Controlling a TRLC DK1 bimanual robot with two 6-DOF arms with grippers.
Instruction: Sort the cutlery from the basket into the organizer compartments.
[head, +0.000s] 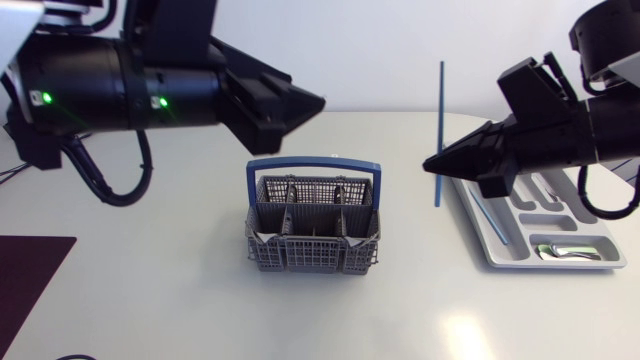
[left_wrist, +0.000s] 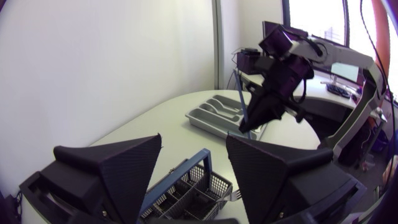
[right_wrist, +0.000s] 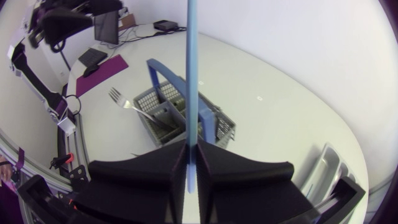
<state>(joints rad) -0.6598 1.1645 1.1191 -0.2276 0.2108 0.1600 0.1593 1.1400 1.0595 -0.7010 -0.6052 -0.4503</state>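
Stick: a thin blue stick (head: 440, 120) is held upright in the air, at 2 o'clock from the basket (head: 313, 225).
Right gripper (head: 432, 163): it is closed tight on the stick, near the low end.
Left gripper (head: 305, 105): its jaws are wide open and nothing is held. It hangs at 12 o'clock from the basket.
Organizer (head: 540, 263): it lies at 3 o'clock from the basket. A second stick (head: 487, 222) is laid in the long slot on its 9 o'clock side. Spoons (head: 570, 250) are in the slot at 6 o'clock.
Fork (right_wrist: 127, 102): it is seen poking out of the basket.
Step in hand: most likely the held stick is to be laid in the long slot.
Done well: the stick should be tipped flat and lined up with the slot before it is let go. Then it is not dropped across the walls.
Edges: the organizer's wall on the basket side must be cleared by the stick's low end.
Open room: bare table (head: 420, 290) is seen between basket and organizer, so room is there for tipping. The left gripper is well apart.
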